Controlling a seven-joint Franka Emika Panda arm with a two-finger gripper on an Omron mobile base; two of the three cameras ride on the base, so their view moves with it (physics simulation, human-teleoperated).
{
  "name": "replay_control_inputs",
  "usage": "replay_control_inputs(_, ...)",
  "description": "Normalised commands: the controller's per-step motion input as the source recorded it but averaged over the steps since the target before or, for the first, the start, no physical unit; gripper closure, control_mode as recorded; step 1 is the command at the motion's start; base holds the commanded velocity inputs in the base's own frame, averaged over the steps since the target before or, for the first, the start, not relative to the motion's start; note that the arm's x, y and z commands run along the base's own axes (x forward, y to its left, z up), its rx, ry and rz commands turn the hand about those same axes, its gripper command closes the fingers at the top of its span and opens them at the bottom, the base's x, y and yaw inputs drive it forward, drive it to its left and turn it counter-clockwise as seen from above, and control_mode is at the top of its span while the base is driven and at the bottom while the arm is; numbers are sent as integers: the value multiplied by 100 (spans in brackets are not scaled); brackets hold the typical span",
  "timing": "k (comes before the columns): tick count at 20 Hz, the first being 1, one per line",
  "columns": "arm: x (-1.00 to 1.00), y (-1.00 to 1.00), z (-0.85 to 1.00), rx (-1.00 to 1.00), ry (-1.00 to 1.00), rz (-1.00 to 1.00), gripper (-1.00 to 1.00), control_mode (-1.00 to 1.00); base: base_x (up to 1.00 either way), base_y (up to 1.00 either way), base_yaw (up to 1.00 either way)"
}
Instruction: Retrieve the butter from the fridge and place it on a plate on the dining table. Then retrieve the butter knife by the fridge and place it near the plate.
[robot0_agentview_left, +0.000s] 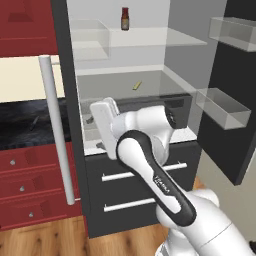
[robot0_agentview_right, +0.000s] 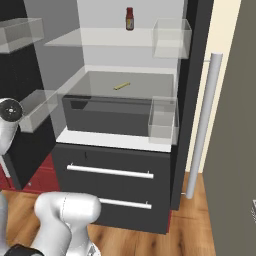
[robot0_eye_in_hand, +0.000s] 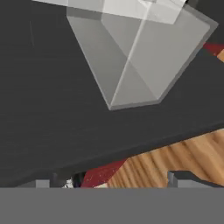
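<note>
The butter (robot0_agentview_left: 137, 85) was seen as a small thin yellow stick lying flat on the clear glass shelf (robot0_agentview_right: 150, 80) of the opened fridge (robot0_agentview_right: 112, 165), near the shelf's middle and set back from its front edge, above a dark drawer (robot0_agentview_right: 110, 117). It was judged to be light, rigid enough to lift but soft under pressure and somewhat slippery, so a gentle pinch across its narrow sides at mid-length was thought best. A small brown bottle (robot0_agentview_right: 130, 18) was seen upright on the higher shelf, well apart from the butter. Clear door bins (robot0_agentview_left: 222, 107) were mounted on the opened doors at either side. In the hand view the fingertips (robot0_eye_in_hand: 175, 178) were seen set wide apart, with nothing between them, facing a dark door panel and a clear bin; the gripper (robot0_eye_in_hand: 109, 181) was thus taken as fully open and empty.
</note>
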Motion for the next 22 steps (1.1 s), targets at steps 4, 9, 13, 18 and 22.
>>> replay_control_inputs(4,-44,-89,41,-27,0,0,-100,-100,0,0,0)
replay_control_inputs(9,-11,-95,22,-38,3,3,-100,-100,0,0,0)
replay_control_inputs(13,4,-100,0,-49,3,8,-100,-100,0,0,0)
replay_control_inputs(18,0,-100,0,-60,0,12,-100,-100,0,0,0)
replay_control_inputs(22,0,-100,-8,-67,1,11,-100,-100,0,0,0)
